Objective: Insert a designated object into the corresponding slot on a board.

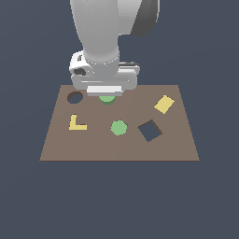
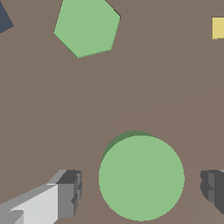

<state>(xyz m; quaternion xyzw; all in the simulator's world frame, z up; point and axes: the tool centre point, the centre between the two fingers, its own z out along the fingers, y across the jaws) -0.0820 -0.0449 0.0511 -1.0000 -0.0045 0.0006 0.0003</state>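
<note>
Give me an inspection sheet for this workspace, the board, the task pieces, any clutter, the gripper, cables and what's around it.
Surface: flat brown board on a plain dark ground.
Job's things: green round disc on the board between the fingers; round hole open, toward the exterior view's left of the disc.
Clutter: green hexagon, yellow L piece, yellow rectangle, square hole.
Gripper: gripper open, fingers either side of the disc, not touching.
Cables: nothing seen.
Surroundings: nothing seen.

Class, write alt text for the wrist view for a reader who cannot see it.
A green round disc lies on a brown board between the two open fingers of a gripper, neither touching it. Farther off lie a green hexagon and part of a yellow piece.
</note>
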